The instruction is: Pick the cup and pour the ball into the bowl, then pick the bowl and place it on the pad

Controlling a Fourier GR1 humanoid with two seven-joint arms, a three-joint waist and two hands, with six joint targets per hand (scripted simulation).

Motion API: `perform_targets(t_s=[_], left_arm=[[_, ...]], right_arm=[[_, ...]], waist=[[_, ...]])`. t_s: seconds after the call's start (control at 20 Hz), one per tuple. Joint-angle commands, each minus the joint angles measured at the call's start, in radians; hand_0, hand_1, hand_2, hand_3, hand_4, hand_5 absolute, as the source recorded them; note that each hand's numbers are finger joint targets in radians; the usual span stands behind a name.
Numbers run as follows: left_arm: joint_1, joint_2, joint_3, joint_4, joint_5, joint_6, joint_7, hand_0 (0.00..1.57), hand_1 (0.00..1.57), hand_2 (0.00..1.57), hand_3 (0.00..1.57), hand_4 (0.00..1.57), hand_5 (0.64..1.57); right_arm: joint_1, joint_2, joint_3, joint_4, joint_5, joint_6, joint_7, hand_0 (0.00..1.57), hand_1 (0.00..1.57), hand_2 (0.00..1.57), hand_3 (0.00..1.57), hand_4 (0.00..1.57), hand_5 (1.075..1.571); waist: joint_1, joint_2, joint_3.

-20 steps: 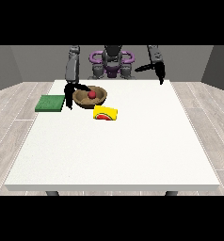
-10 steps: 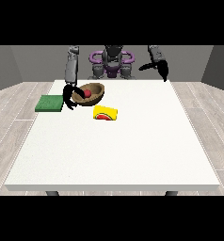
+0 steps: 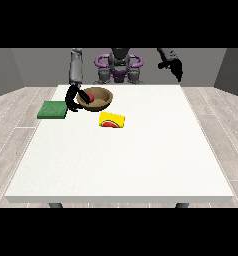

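Front view shows the brown bowl (image 3: 96, 98) at the far left part of the white counter (image 3: 141, 160), tilted so that its opening faces partly towards the camera. Inside it sits the red ball (image 3: 90, 97), against the left inner wall. The hand at the view's left (image 3: 72, 98) is at the bowl's left rim, with its black fingers curled round that rim; one finger reaches over the edge close to the ball, while the rest of the hand hangs beside the bowl's outer wall. Whether the bowl's base touches the counter or is lifted just clear cannot be told from this angle.

Just to the left of that hand lies the green pad (image 3: 52, 110), flat on the counter near its left edge, apart from the bowl. In front of the bowl, nearer the camera and a little to the right, the yellow cup (image 3: 112, 120) lies on its side, the red watermelon picture on its side turned towards the camera. It is near the bowl but not touching it.

The hand at the view's right (image 3: 175, 67) is raised well above the counter's far right corner, far from all the things, and holds nothing; its fingers point downward, yet whether they are spread or closed cannot be told. The robot's torso (image 3: 119, 65), grey with purple rings, stands behind the far edge of the counter, between the two arms.
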State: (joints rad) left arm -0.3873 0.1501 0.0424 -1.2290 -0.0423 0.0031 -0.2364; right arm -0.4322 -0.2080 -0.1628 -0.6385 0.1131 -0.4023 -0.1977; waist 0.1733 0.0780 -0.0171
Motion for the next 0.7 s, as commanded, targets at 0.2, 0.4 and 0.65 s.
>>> perform_targets(t_s=[0.2,0.4,0.65], left_arm=[[0.135,0.057,0.097,0.162,0.033,-0.012,-0.017,0.0,0.0,0.0,0.0,1.0,1.407],[0.136,0.049,0.077,0.08,0.033,-0.028,-0.023,0.0,0.0,0.0,0.0,1.0,1.41],[0.135,0.028,0.066,0.036,0.017,-0.001,-0.03,0.0,0.0,0.0,0.0,1.02,1.431]], right_arm=[[-0.094,-0.021,0.138,-0.101,0.087,0.083,0.452,1.57,1.57,1.57,0.87,0.8,1.564],[-0.09,-0.098,0.041,-0.138,0.014,0.134,0.447,1.57,1.57,1.57,0.72,0.8,1.569],[-0.103,-0.163,-0.005,-0.178,-0.004,0.168,0.475,1.57,1.57,1.57,0.73,0.78,1.571]], waist=[[-0.2,-0.243,0.0145],[-0.147,-0.165,0.017],[-0.125,-0.11,0.0172]])
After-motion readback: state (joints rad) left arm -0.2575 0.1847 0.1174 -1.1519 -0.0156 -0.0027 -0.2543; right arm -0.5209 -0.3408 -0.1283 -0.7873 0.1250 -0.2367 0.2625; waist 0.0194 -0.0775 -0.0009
